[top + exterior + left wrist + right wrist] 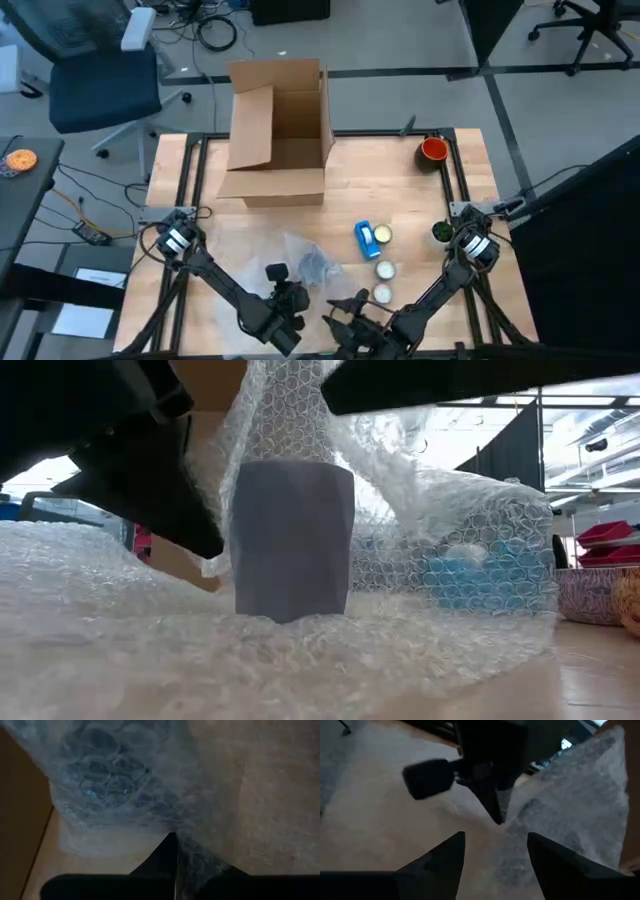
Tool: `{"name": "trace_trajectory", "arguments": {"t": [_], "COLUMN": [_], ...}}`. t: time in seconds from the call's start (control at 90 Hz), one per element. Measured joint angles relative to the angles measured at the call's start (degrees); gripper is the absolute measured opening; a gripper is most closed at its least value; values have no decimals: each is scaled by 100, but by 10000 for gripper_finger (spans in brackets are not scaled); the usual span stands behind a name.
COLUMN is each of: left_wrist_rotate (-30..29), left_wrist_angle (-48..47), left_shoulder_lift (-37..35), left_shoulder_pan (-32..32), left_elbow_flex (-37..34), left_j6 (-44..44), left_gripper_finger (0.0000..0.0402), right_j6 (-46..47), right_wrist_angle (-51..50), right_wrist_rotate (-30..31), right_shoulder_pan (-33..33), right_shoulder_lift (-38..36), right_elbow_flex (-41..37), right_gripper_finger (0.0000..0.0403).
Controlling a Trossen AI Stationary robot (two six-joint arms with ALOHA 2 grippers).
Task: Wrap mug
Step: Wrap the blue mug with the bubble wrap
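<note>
Bubble wrap (300, 650) fills the low view's foreground, the grey mug (292, 540) upright on it. Left gripper (175, 870) pinches a wrap edge, fingers closed. Right gripper (495, 852) hangs spread, empty. Behind, wrap veils something blue (470, 575), and the cardboard box (278, 130) is mostly hidden.

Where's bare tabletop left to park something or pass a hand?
Free: the strip between box and red cup, running down the right side above the tins; also the left edge beside the box. Crowded: the near middle, with bubble wrap, mug and both arms.
</note>
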Motion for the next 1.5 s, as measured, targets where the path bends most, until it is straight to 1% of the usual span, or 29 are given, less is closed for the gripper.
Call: {"name": "trace_trajectory", "arguments": {"t": [0.111,0.211,0.289,0.389,0.433,0.578,0.722,0.789,0.878,0.944,1.022,1.1,1.222,1.367,1.5], "left_wrist_rotate": [5,22,20,2,1,4,22,20,8,-68,-109,-114,-109,-109,-112], "left_wrist_angle": [-183,-418,-543,-532,-530,-685,-824,-796,-811,-785,-752,-682,-625,-468,-86], "left_shoulder_lift": [0,0,0,-2,-2,-2,-43,-122,-261,-355,-445,-476,-476,-475,-479], "left_shoulder_pan": [-65,-126,-185,-267,-287,-313,-331,-331,-331,-331,-331,-331,-331,-309,-291], "left_elbow_flex": [0,0,0,0,0,0,0,0,0,0,2,4,20,80,120], "left_j6": [-7,-13,-8,-7,-10,-16,-148,-161,-164,-166,-166,-168,-169,-95,-7], "left_gripper_finger": [0,0,0,0,0,0,0,0,0,0,0,0,0,0,0], "right_j6": [687,1243,1464,1699,1760,1667,1649,1729,1776,1774,1637,1488,1554,1892,2158], "right_wrist_angle": [-697,-1170,-1440,-1901,-2097,-2420,-2828,-2872,-2750,-2571,-2256,-2035,-1896,-1911,-1850], "right_wrist_rotate": [-563,-997,-1140,-1237,-1316,-1371,-1414,-1608,-2064,-2353,-2427,-2427,-2212,-1528,-1654], "right_shoulder_pan": [-86,-208,-283,-375,-411,-494,-433,-369,-273,-173,-57,48,119,98,-113], "right_shoulder_lift": [0,-45,-188,-366,-409,-597,-922,-1120,-1228,-1206,-1103,-995,-999,-999,-999], "right_elbow_flex": [-2,-4,-4,2,0,0,0,0,2,0,0,-9,-4,-7,-7], "right_gripper_finger": [162,130,93,30,13,3,0,1,3,8,24,49,104,177,238]}}
